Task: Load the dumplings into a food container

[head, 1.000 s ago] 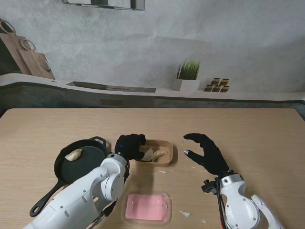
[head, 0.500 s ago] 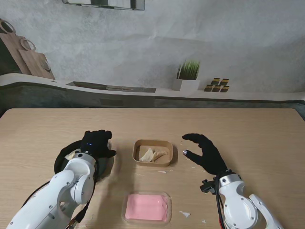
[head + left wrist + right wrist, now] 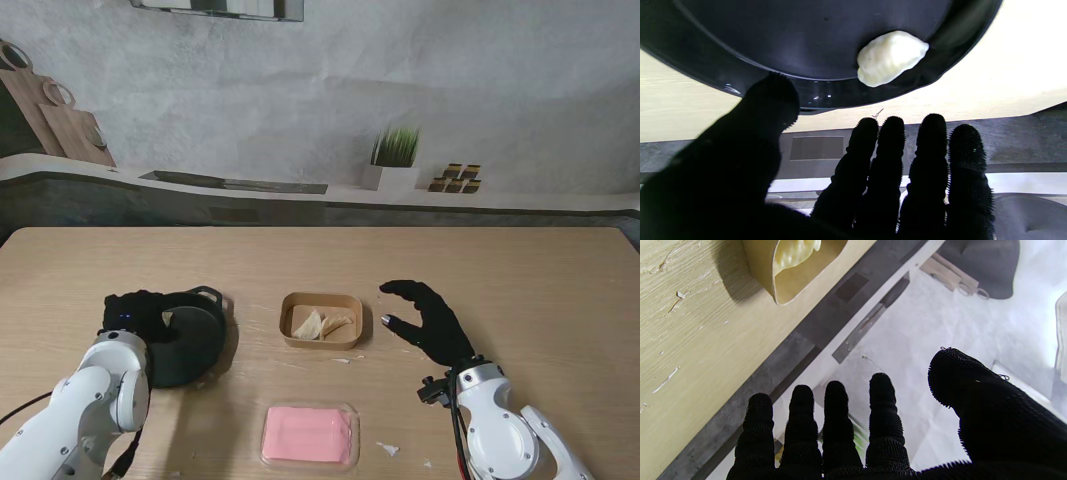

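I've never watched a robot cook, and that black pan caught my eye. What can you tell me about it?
The pan is a round, black, glossy skillet with low walls and a small loop handle on its far rim. It sits flat on the wooden table, left of the container. One pale dumpling lies inside, against the wall. The left robot hand hovers open over its left edge; I cannot tell whether it touches the pan.

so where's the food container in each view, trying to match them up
Stand view: the food container sits mid-table, between the black pan and the right hand, dumplings inside.
Left wrist view: not in it; only the pan and one dumpling.
Right wrist view: one corner of it, at the picture's edge.
Shared landmark: the wooden table, seen in all three.
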`<state>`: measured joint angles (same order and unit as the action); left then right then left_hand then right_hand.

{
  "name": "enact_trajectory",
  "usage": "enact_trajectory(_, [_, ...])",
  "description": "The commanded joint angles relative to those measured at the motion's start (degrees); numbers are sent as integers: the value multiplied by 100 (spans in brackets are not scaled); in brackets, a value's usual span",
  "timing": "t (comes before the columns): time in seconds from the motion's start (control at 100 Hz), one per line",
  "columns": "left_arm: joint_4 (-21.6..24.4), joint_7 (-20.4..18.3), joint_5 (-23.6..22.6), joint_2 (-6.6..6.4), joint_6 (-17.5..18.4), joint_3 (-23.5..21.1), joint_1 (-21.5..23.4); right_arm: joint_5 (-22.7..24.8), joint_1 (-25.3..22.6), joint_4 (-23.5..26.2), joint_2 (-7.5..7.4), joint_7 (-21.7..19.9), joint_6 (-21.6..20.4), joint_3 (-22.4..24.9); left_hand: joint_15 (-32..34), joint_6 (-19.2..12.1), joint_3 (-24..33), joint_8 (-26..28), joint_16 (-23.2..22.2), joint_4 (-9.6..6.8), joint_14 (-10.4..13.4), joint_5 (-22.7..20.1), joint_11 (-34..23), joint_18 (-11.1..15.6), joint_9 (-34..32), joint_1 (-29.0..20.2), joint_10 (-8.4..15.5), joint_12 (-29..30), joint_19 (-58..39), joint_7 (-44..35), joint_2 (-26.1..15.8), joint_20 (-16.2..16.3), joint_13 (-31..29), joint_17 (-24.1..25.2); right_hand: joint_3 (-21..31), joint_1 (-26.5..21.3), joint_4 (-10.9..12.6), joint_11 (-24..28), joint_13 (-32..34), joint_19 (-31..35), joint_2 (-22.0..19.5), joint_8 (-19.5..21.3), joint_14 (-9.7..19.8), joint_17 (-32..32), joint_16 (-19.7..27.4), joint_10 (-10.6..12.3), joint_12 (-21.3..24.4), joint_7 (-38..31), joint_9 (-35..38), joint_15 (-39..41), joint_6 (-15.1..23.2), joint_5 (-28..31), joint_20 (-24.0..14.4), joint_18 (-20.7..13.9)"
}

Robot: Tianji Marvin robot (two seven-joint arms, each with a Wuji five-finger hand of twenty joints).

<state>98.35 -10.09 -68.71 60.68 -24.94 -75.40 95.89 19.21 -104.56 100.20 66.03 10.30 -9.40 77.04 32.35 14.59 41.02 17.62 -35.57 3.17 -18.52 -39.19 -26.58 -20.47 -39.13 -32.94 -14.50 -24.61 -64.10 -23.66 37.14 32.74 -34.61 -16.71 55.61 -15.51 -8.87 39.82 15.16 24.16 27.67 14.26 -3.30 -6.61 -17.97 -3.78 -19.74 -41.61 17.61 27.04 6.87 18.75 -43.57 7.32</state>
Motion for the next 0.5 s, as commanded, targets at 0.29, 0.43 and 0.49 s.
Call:
enact_trajectory(0.29, [-508,-147,225,-49,-215,13,-253,19,-13,22,45,-56,50,-56,-120,202,-81,-115,160,-152,-229,-123,55,-216,121,-39,-228,150,129,181,-136,-48,186,57,-4,106,203,125,71,92,-108,34,10,-33,-52,-13,-44,-20,36,46,14,62,-68,19])
enact_trajectory(0.43, [-704,82,351,-34,-239,92,-361,23,6,-2,45,-58,71,-81,-124,184,-59,-115,165,-155,-215,-62,51,-189,196,-46,-204,153,148,192,-111,-53,257,103,-5,106,204,122,69,87,-111,34,5,-26,-54,-9,-43,-16,30,48,25,57,-65,16])
enact_trajectory(0.49, [-762,147,391,-28,-261,130,-400,10,18,-15,47,-61,89,-91,-108,183,-33,-105,163,-158,-222,-68,36,-176,183,-51,-207,153,137,172,-107,-49,237,87,-7,104,204,121,64,87,-116,33,3,-25,-54,-8,-43,-14,22,47,22,49,-65,11])
